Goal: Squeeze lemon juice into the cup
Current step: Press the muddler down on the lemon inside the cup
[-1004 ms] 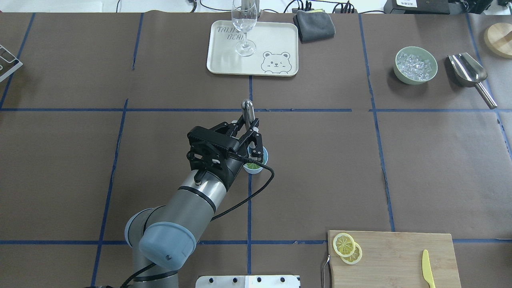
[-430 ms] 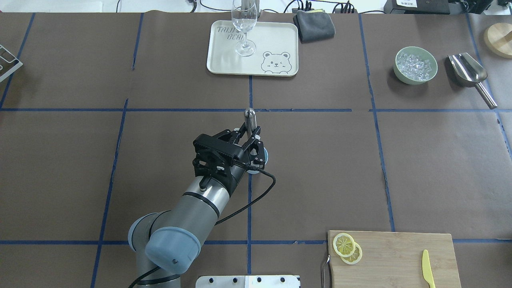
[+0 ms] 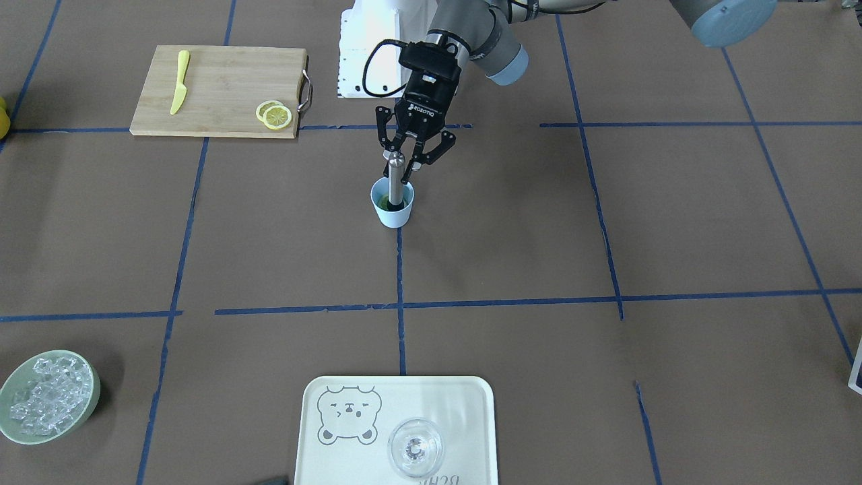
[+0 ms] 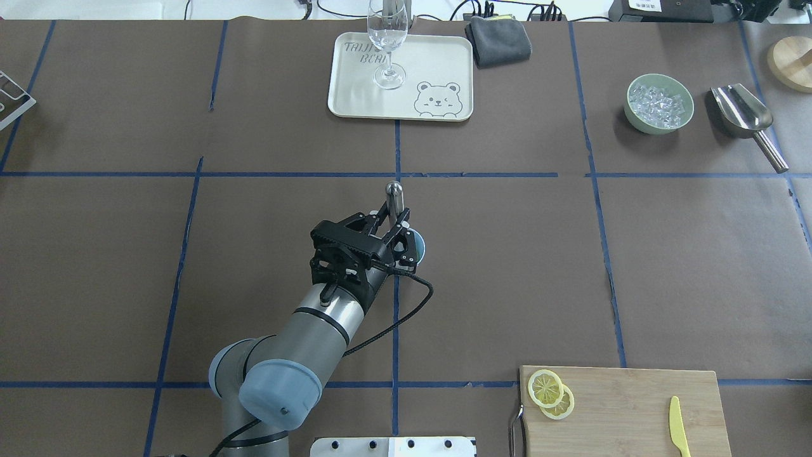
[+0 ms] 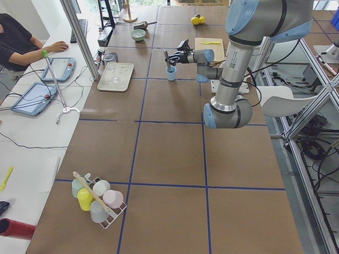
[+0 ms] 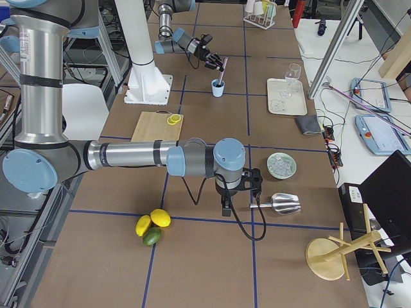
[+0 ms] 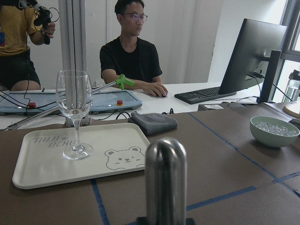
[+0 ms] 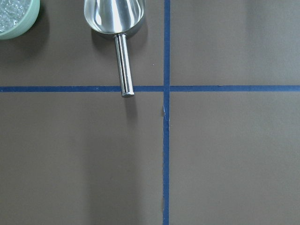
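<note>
Near the middle of the bench (image 4: pixel 507 254), the left end effector (image 4: pixel 396 219) reaches in from the robot's side with its fingers clamped on a steel rod (image 3: pixel 395 178). The rod's long axis is close to vertical. Its rounded top sticks up above the fingers and its lower end goes down into the cup (image 3: pixel 392 212). The cup stands upright, mouth up, on a blue tape line just beyond the end effector. In the front-facing view, a yellow-green patch sits inside the cup against the rod's lower end. This is the lemon (image 3: pixel 383 200), but too little of it shows to tell how it lies or which way its face points.

Further right, at the near edge, two more slices (image 4: pixel 545 387) overlap on the corner of a cutting board (image 4: pixel 634 406). A green bowl (image 4: pixel 660 129) of ice and a metal scoop (image 4: pixel 739 109) lie at the far right. The right end effector (image 6: pixel 226 210) hangs near the scoop's handle, and its fingers are apart.
</note>
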Controlling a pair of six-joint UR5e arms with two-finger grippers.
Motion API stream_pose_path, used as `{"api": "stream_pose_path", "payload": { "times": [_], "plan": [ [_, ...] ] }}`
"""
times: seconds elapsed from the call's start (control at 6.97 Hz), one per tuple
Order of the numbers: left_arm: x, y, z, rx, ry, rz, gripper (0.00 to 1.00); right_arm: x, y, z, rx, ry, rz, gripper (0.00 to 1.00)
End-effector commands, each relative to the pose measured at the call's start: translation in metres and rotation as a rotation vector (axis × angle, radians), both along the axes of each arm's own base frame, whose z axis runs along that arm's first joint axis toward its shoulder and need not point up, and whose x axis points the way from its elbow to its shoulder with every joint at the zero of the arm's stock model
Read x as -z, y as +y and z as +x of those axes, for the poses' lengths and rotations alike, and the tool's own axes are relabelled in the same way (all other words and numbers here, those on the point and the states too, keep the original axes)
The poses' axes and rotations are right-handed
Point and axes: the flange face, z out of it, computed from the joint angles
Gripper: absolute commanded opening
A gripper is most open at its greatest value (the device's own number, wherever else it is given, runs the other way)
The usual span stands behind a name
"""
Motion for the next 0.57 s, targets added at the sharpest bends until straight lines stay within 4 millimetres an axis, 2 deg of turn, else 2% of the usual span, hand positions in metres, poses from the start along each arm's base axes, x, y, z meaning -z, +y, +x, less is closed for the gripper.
{"api": "stream_pose_path", "payload": {
  "times": [0.0, 0.14, 0.43],
  "plan": [
    [0.0, 0.003, 0.001, -0.006, 0.003, 0.001, 0.0, 0.001, -0.001, 0.0, 0.0, 0.0, 0.002, 1.0],
    [0.005, 0.004, -0.002, -0.009, 0.011, 0.004, 0.0, 0.001, -0.002, 0.0, 0.0, 0.002, 0.003, 1.0],
    [0.035, 0.01, -0.038, -0.006, 0.007, 0.09, 0.0, 0.004, -0.003, 0.001, -0.003, 0.0, 0.009, 1.0]
  ]
}}
